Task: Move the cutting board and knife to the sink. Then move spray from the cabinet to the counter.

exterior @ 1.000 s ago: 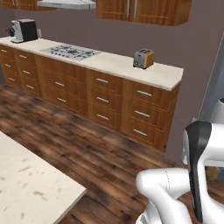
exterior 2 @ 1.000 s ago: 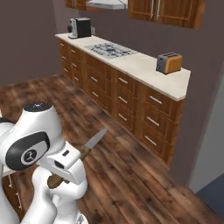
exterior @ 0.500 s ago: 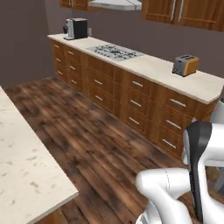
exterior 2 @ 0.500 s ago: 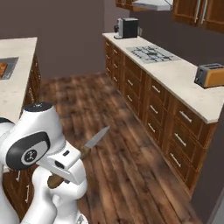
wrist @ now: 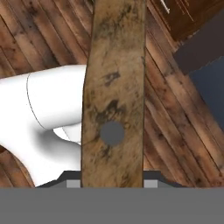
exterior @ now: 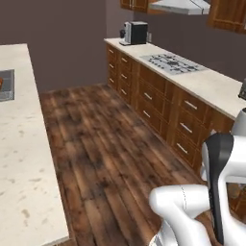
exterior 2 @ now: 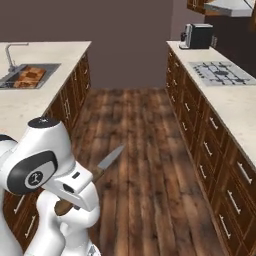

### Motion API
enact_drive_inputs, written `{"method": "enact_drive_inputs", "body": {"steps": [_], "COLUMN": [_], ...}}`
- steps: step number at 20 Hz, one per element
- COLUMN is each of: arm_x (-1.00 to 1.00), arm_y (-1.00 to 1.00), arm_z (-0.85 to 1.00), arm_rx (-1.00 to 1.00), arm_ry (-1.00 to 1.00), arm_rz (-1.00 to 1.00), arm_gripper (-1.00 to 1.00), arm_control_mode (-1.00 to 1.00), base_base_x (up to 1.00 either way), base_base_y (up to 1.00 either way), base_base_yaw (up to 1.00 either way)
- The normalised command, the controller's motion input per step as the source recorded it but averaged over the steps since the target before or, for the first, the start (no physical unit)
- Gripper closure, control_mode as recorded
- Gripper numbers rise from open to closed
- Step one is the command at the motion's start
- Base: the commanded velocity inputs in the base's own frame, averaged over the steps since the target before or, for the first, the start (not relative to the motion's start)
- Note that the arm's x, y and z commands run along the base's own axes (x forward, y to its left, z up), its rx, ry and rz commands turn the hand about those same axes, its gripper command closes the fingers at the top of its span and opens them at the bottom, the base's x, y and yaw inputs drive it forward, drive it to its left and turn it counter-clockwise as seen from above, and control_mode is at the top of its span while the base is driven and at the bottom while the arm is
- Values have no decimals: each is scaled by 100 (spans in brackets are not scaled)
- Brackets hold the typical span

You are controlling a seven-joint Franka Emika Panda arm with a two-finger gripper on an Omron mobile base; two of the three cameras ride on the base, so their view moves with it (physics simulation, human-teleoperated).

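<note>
The counter [exterior 2: 45, 75] ran along the robot's left, with the sink [exterior 2: 15, 82] set near its far end beside the faucet [exterior 2: 10, 55]. The cutting board [exterior 2: 30, 76] already lay in the basin. The sink stood well ahead and left of the gripper [exterior 2: 75, 197], whose jaws were clamped on the handle of the knife [exterior 2: 102, 165]. The blade's long axis pointed forward and up, off to the right of the sink, so the carry seemed to call for a leftward swing.
</note>
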Motion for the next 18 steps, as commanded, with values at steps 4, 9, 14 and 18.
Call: {"method": "enact_drive_inputs", "body": {"steps": [4, 9, 14, 18], "arm_x": [0, 0, 0, 0], "arm_y": [0, 0, 0, 0], "arm_z": [0, 0, 0, 0], "arm_rx": [0, 0, 0, 0], "arm_ry": [0, 0, 0, 0], "arm_rz": [0, 0, 0, 0], "arm_gripper": [100, 100, 100, 100], "arm_control_mode": [100, 100, 100, 100], "base_base_x": [84, 96, 100, 95], "base_base_y": [-32, -29, -42, -59], "base_base_yaw": [47, 46, 46, 45]}}
